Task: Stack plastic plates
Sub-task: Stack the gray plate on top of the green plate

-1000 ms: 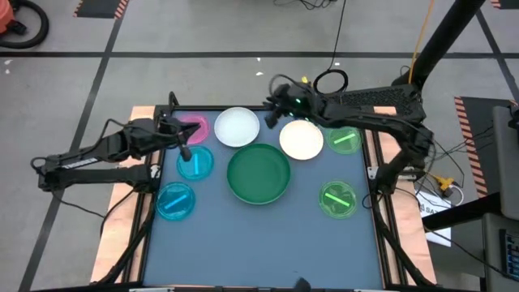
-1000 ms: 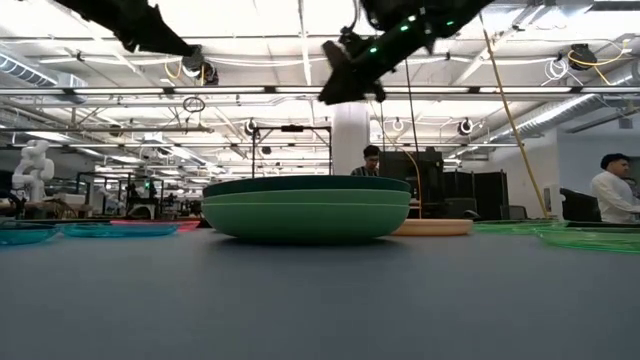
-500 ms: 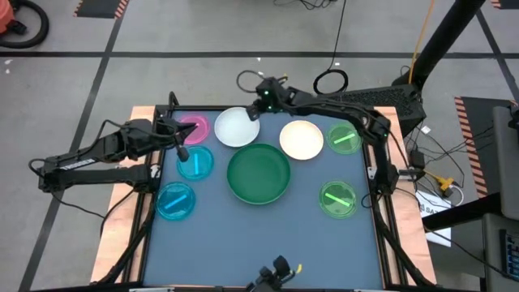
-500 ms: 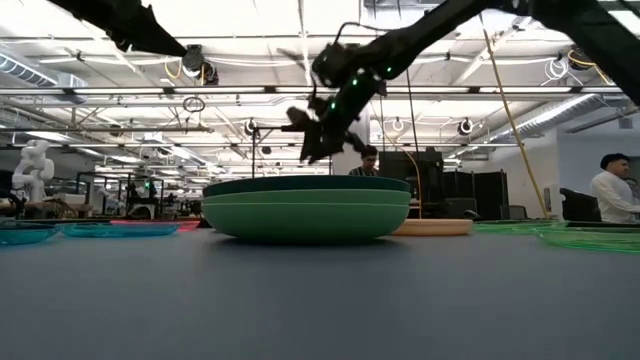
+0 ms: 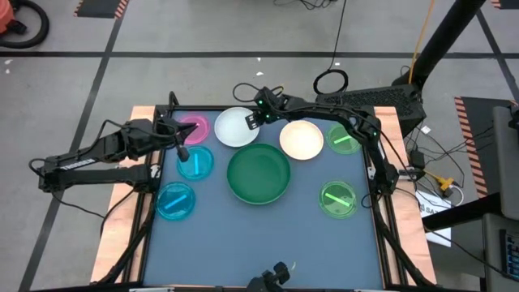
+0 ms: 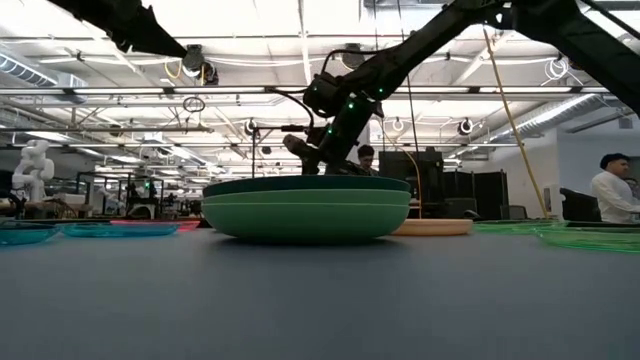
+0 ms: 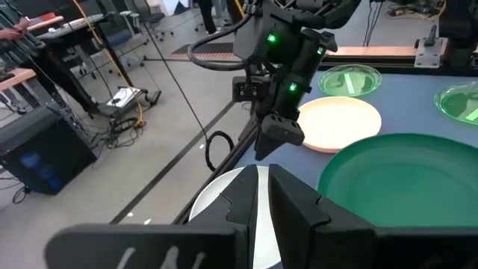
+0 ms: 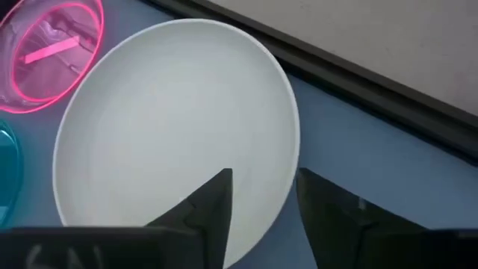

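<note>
In the high view, a stack of large green plates (image 5: 259, 173) stands mid-table. Behind it lie a white plate (image 5: 237, 128) and a cream plate (image 5: 301, 139). A small pink plate (image 5: 193, 128) and two blue ones (image 5: 195, 162) (image 5: 175, 200) lie to the left, and two small green ones (image 5: 344, 139) (image 5: 339, 199) to the right. My right gripper (image 8: 261, 198) is open over the white plate's (image 8: 172, 127) right rim, one finger over the plate and one beyond its edge. It does not touch the plate yet. My left gripper (image 5: 186, 152) waits, shut, between the pink and the nearer blue plate.
The table's far edge with its dark rail (image 8: 388, 104) runs close behind the white plate. Bare blue-grey table top (image 5: 259, 243) lies toward the near edge. People stand in the room beyond the table (image 6: 612, 190).
My right gripper has come from high above the table's far edge down over the white plate's right rim. The plates have stayed where they were.
</note>
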Tool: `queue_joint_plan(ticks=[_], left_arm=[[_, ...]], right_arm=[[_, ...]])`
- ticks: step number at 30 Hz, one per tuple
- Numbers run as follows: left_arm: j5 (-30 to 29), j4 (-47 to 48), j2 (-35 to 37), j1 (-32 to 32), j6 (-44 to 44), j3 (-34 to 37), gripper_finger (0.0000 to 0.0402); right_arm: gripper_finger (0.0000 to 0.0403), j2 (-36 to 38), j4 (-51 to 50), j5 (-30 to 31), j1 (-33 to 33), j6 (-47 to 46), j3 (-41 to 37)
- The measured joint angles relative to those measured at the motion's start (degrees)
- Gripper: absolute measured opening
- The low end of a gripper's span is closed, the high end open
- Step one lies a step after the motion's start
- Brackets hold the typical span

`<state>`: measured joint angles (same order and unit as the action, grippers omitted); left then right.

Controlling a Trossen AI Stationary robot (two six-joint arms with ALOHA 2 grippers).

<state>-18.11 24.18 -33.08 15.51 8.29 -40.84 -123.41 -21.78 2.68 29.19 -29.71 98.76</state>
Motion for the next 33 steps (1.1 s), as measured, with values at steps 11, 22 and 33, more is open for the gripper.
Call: queue_joint_plan(ticks=[11, 22, 33], left_arm=[[0.0, 0.02, -0.02, 0.0, 0.02, -0.02, 0.0042], [0.0, 0.02, 0.0, 0.0, 0.46, -0.02, 0.0042], [0.0, -0.57, 0.0, 0.0, 0.94, -0.04, 0.0042]], right_arm=[[0.0161, -1.12, 0.19, 0.13, -0.02, -1.56, 0.0], [0.016, -3.02, -0.76, 0.78, -0.94, -2.65, 0.0], [0.0156, -3.06, -4.43, -10.52, -0.02, 0.43, 0.0]])
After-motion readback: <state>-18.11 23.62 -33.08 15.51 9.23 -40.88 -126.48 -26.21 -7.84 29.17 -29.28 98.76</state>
